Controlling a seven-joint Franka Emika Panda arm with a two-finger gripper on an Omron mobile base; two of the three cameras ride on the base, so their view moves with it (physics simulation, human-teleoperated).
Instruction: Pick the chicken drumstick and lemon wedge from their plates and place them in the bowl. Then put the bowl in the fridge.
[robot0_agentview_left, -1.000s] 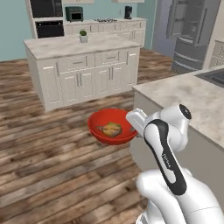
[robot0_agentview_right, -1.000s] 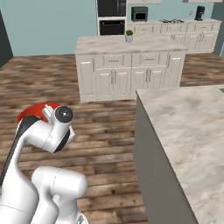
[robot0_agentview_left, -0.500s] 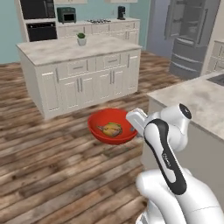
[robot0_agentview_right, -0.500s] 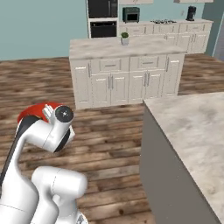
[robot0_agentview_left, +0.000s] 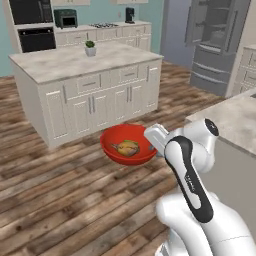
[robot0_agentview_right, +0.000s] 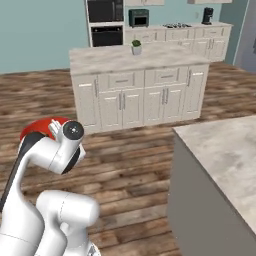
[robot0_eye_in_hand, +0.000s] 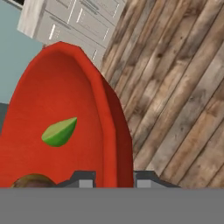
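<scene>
Red and glossy, the bowl (robot0_agentview_left: 127, 146) hangs in the air over the wooden floor (robot0_agentview_left: 60, 200), carried by its rim. My gripper (robot0_eye_in_hand: 113, 178) is clenched on that rim, one finger inside the wall and one outside, so the bowl tilts steeply across the hand view. Inside the bowl the chicken drumstick (robot0_agentview_left: 126, 147) lies near the middle, and the lemon wedge (robot0_eye_in_hand: 59, 131) rests on the inner wall a little way from it; in the hand view the drumstick shows as a brown lump at the bowl's low edge.

I judge the first half of the task finished: both foods are in the bowl, and the bowl is lifted and travelling with me. What is left is the second half. The fridge (robot0_agentview_left: 215, 45) stands well beyond the bowl, to the far right past the white island (robot0_agentview_left: 90, 85), with a door apparently open and its grey shelves showing. I must reach it, set the bowl on a shelf and let go. The tilt worries me a little: the wedge could slide.

I can read no brand, label or writing anywhere; the dark appliances on the back counter are too small to tell.
</scene>
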